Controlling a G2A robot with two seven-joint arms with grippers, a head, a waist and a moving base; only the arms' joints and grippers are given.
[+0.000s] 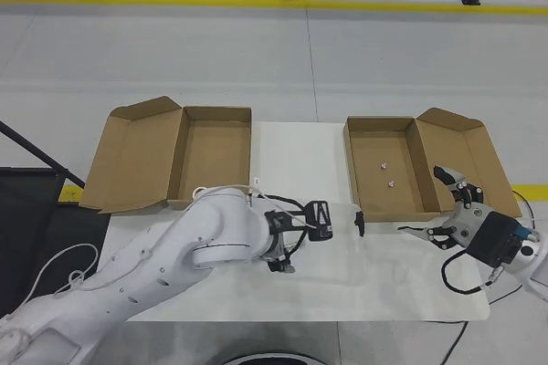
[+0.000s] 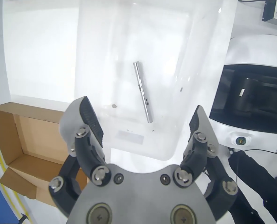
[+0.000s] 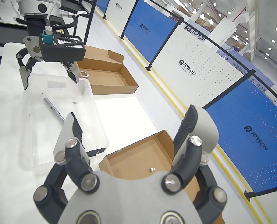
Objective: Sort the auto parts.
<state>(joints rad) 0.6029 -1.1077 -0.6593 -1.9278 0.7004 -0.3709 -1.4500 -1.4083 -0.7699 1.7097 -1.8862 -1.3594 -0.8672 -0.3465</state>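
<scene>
White table (image 1: pixel 297 160) | metal rod (image 2: pixel 142 92) in clear bin (image 2: pixel 94 47) | left gripper (image 2: pixel 141 104) apart over bin | right gripper (image 3: pixel 131 111) apart

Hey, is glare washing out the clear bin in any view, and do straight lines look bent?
Left wrist view: the table around the bin is blown out white, yet the rod reads plainly; the bin's sides bow outward. Right wrist view: a bright glare patch on the table beside the bin. Top view: the bin is faint against the white table.

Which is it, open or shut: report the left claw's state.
Open: the left claw has its fingers spread wide over the bin, holding nothing.
</scene>
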